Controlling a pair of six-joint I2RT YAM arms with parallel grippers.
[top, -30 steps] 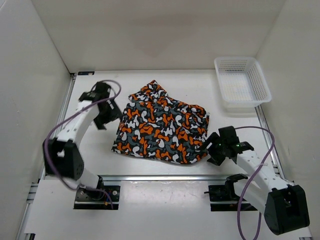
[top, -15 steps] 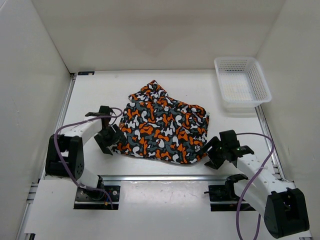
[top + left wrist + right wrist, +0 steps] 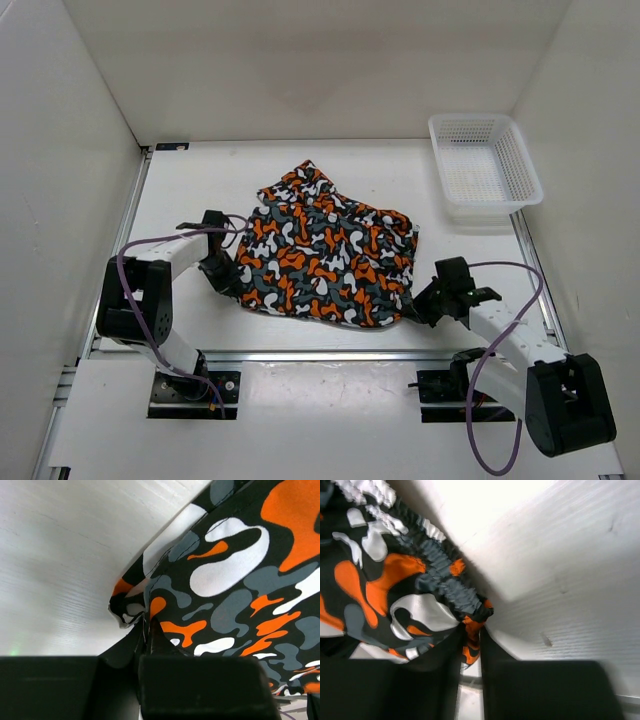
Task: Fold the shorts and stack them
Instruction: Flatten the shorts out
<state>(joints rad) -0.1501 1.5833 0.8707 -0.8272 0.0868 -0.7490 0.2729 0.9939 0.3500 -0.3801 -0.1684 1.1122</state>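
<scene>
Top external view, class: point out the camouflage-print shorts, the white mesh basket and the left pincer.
Orange, black and white camouflage-print cloth shorts (image 3: 325, 260): top external view, middle of the cloth.
White mesh basket (image 3: 495, 212): top external view, its near wall.
Left pincer (image 3: 230, 278): top external view, between its fingertips.

Soft matt cloth shorts (image 3: 325, 255); white plastic mesh basket (image 3: 484, 165); smooth table (image 3: 400, 172)

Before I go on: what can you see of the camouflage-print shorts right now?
The soft cloth shorts, blotched orange, black, grey and white, lie spread but rumpled, unfolded, on the white table. A gathered elastic waistband shows at their near right corner, where the right gripper pinches it; the left gripper pinches the stitched near left corner. Nothing else touches them.
</scene>
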